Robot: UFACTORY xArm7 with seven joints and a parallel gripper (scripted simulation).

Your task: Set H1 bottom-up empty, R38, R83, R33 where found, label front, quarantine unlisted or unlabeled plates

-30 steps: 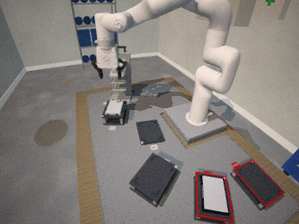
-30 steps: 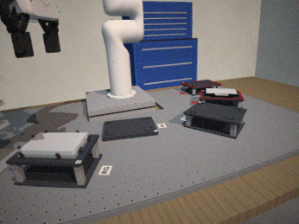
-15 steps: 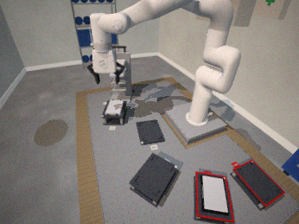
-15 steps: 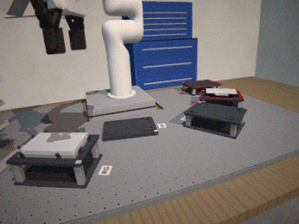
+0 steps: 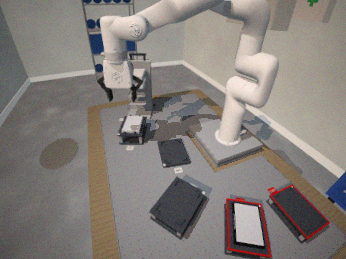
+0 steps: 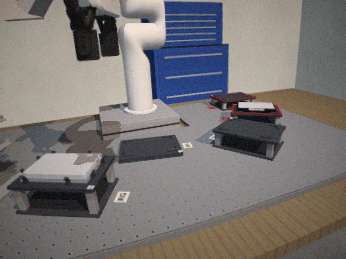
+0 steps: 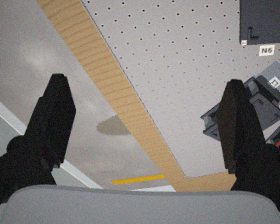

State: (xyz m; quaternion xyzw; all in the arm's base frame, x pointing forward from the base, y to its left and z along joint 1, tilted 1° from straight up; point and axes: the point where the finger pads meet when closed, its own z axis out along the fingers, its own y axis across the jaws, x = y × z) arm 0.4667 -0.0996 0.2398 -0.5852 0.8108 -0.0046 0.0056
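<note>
My gripper (image 5: 121, 92) is open and empty, raised high above the deck's left part. It also shows in the exterior view (image 6: 97, 46) and in the wrist view (image 7: 146, 128). Just below and in front of it, a white-topped plate (image 5: 132, 126) (image 6: 62, 181) lies flat on the regrip nest RG, apart from the fingers. The plate hotel H1 (image 5: 147, 82) stands right behind the gripper; its slots and any labels are too small and hidden to read.
The flat dark nest N6 (image 5: 173, 152) lies mid-deck. A raised dark nest (image 5: 179, 206) stands nearer the front. One red-framed quarantine nest holds a white plate (image 5: 248, 224); the other (image 5: 298, 211) is bare. The arm's base (image 5: 229, 141) stands to the right.
</note>
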